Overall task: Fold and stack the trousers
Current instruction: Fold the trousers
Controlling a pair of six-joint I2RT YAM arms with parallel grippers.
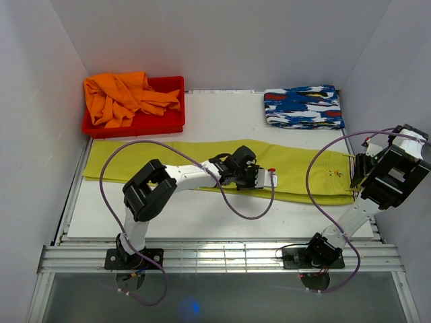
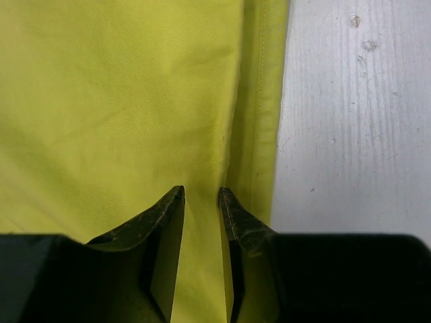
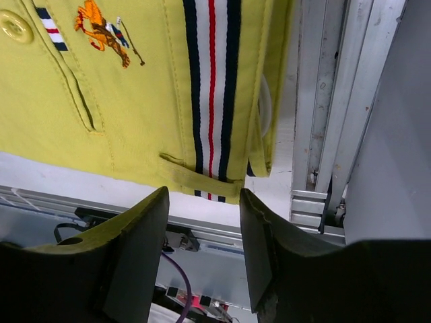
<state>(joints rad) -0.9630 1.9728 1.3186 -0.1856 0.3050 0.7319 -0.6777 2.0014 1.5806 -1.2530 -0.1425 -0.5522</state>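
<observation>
left pincer (image 2: 201, 190) narrow on trousers (image 1: 303, 168), grip unclear, right pincer (image 3: 202, 194) spread, white table (image 1: 222, 114), white walls (image 1: 215, 40)

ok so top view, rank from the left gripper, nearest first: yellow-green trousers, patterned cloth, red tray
1. bright yellow-green cloth trousers: directly under the left gripper
2. folded blue, white and red patterned cloth: far right
3. red plastic tray holding the orange garment: far left
</observation>
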